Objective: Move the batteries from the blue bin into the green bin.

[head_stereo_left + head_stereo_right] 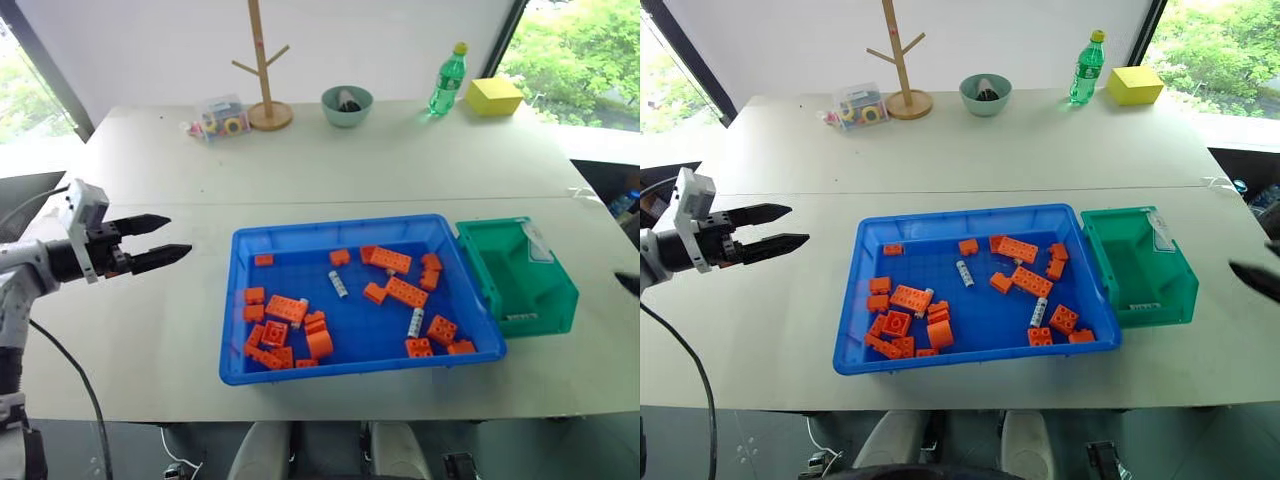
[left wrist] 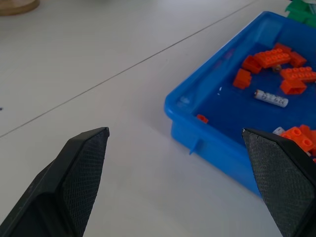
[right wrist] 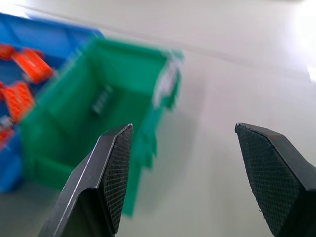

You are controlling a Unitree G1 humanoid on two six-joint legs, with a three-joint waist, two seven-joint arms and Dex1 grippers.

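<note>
Robot with both arms raised over a pale table (image 1: pixel 150 330), a blue bin (image 1: pixel 240 300) of toy bricks and batteries in front of it

The left gripper (image 1: pixel 165 240) hovers above the table just left of the blue bin, fingers spread apart and holding nothing. The right gripper (image 3: pixel 180 173), seen in its wrist view, stands partly open and empty, near the green bin (image 1: pixel 520 275). The green bin sits touching the blue bin's right edge. Several batteries (image 1: pixel 338 284) lie inside the blue bin, one near the middle, another toward the right, among scattered orange bricks (image 1: pixel 388 260). At the table's far side stand a wooden peg tree (image 1: pixel 265 65), a pale-green bowl (image 1: pixel 347 103), a green bottle (image 1: pixel 448 80) and a yellow box (image 1: pixel 495 96)
</note>
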